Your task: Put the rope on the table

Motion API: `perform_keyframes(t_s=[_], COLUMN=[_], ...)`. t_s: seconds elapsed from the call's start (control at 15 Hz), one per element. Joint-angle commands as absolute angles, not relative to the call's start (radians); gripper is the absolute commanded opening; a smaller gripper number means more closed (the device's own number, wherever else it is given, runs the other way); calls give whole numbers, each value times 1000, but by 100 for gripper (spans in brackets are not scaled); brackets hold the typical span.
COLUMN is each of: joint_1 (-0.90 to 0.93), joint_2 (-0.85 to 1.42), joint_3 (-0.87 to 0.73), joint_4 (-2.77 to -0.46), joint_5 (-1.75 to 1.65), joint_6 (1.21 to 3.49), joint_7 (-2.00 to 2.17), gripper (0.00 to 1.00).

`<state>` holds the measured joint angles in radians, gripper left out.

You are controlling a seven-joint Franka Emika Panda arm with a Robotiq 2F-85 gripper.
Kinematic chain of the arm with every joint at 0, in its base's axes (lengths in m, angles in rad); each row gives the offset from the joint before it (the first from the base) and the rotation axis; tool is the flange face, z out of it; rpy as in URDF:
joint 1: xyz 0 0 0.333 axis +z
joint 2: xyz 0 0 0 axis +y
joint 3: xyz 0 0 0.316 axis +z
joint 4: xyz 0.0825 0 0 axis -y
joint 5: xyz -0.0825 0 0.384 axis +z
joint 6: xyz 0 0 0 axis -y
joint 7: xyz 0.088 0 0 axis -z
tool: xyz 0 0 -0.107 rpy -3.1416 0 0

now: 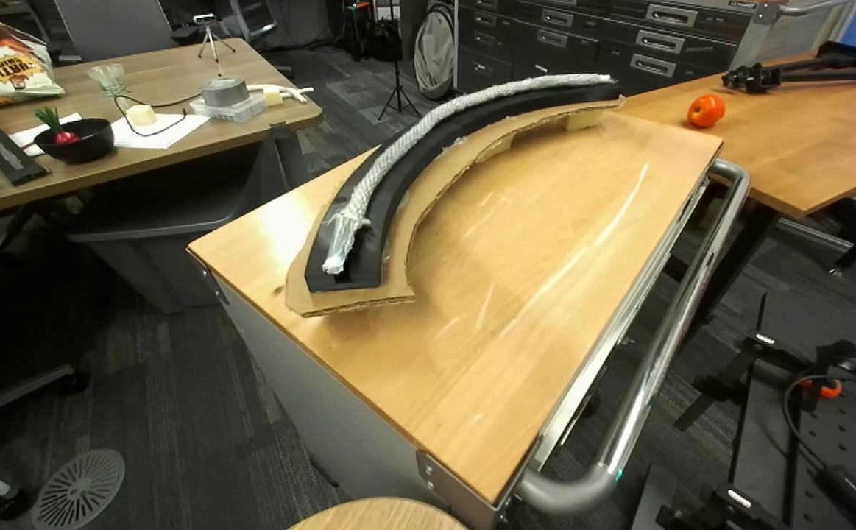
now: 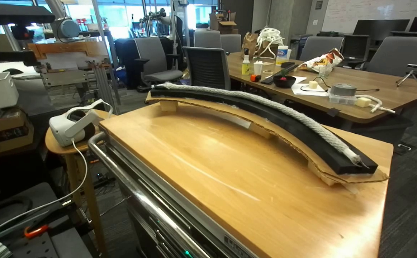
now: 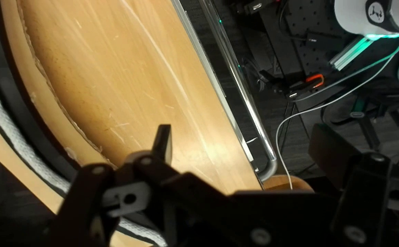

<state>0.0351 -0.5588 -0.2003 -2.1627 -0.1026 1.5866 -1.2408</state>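
Observation:
The grey-white rope (image 1: 428, 124) lies along the curved black tray (image 1: 398, 193) on the table (image 1: 531, 243). Its near end in this exterior view is wrapped in clear tape. The rope (image 2: 282, 108) and table (image 2: 212, 154) also show in another exterior view. In the wrist view the rope (image 3: 14, 135) runs down the left side, partly hidden behind the gripper's left finger. My gripper (image 3: 245, 144) is open and empty, its fingers wide apart above the table's (image 3: 117, 68) rail edge. It touches nothing that I can see. The gripper is out of both exterior views.
The tray sits on a raised cardboard base (image 1: 398, 276) with small blocks under it. A metal tube rail (image 1: 656, 361) runs along the table's straight edge. A stool (image 2: 56, 143) with a white headset (image 2: 65, 129) stands beside it. A cluttered desk (image 1: 266, 125) stands behind.

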Motion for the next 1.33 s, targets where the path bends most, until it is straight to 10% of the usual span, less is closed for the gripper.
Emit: perform_keyframes(t_s=[0.0, 1.27], joint_1=[91, 127], joint_2=[-544, -246], joint_3=[-196, -44], joint_4=[-2128, -2075], joint_5=[-63, 6], joint_6=[1614, 1935], joint_7=[-1372, -1289], gripper=[100, 100])
